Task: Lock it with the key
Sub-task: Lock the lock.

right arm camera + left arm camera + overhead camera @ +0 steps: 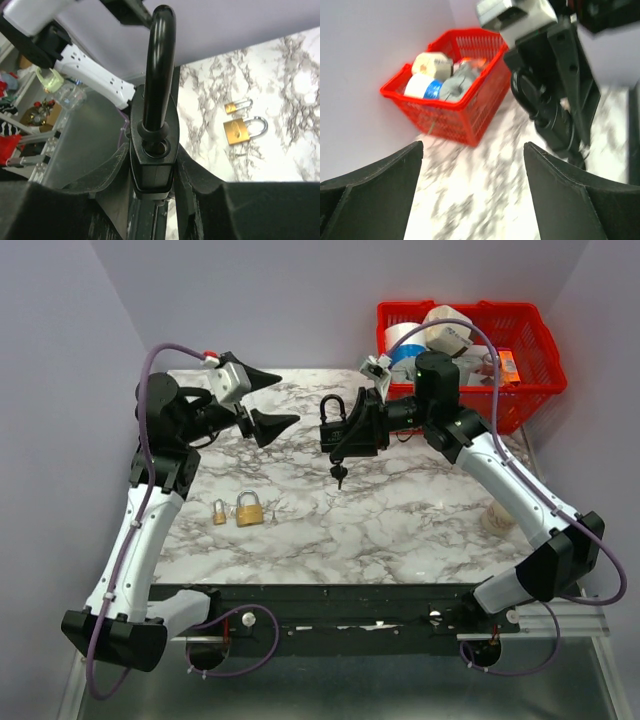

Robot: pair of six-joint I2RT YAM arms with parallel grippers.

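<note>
Where the marble table (420, 530) is seen from above, bare stone is left open across its middle and out toward 5 o'clock. The red basket (530, 340) is set at the 1 o'clock corner, against the far edge. The left gripper (290, 399) is held off the surface at 10 o'clock, jaws spread wide with nothing between them. A clear gap is kept to the black padlock (152, 160) at its 3 o'clock. That padlock is clamped, shackle uppermost, by the right gripper (352, 432). A larger brass padlock (249, 510) and a smaller brass padlock (219, 511) are laid side by side at 8 o'clock, near the left edge. The key (339, 473) is seen hanging at the black padlock's 6 o'clock, over the table's centre.
</note>
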